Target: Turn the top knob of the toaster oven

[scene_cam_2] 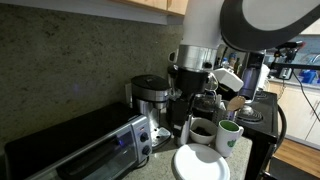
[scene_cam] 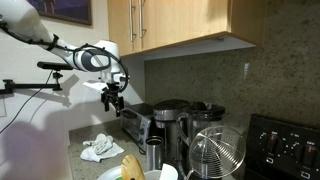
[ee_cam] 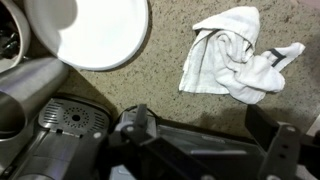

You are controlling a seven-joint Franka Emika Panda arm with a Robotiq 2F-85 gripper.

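In an exterior view the toaster oven [scene_cam: 136, 122] sits on the speckled surface [scene_cam: 75, 145] against the wall, just beside the taller coffee maker [scene_cam: 170, 122]; the tool [scene_cam: 113, 99] hangs in the air above the oven's outer end, apart from it, over a white cloth [scene_cam: 100, 149]. In an exterior view the toaster oven [scene_cam_2: 75, 152] fills the lower corner, its knobs [scene_cam_2: 143, 140] at the end near the coffee maker [scene_cam_2: 150, 98], with a mug, a bowl and a white plate [scene_cam_2: 200, 165] nearby. In the wrist view the tool [ee_cam: 206, 133] stands spread wide and holds nothing, above the cloth [ee_cam: 235, 55] and plate [ee_cam: 95, 30].
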